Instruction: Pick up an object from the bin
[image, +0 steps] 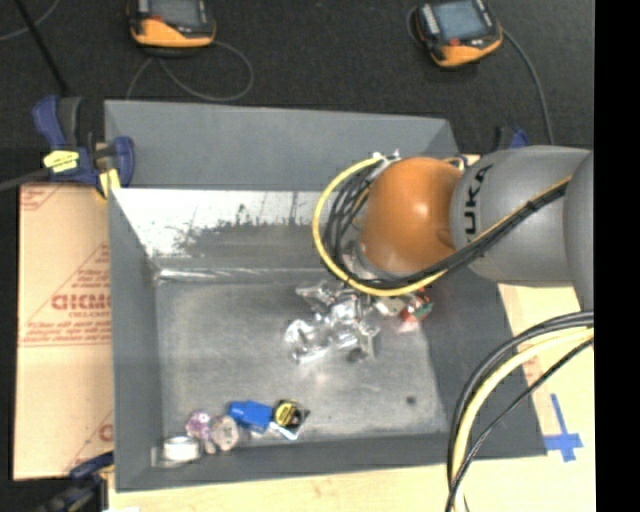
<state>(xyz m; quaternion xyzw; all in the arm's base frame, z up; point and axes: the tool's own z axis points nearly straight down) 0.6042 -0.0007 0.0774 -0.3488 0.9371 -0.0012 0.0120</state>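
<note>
We see our claw (335, 325) low over the middle of the bin (200, 330); spread or pressed together, we can't tell. A small red thing (412, 312) lies just beside it. The blue piece (250, 413) and its neighbours hug the near wall, well apart. The risk is snagging the pile of silver pieces under it. There's open room to the left.

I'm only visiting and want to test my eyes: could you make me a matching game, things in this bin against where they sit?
Things: 1 tool; 2 blue piece; 3 red piece; 4 pale ring.
Places: A near-left corner of the bin; B middle of the bin floor; C between a pinkish piece and a yellow-and-black piece; D close beside the tool.
Pairs: 1-B, 2-C, 3-D, 4-A.
</note>
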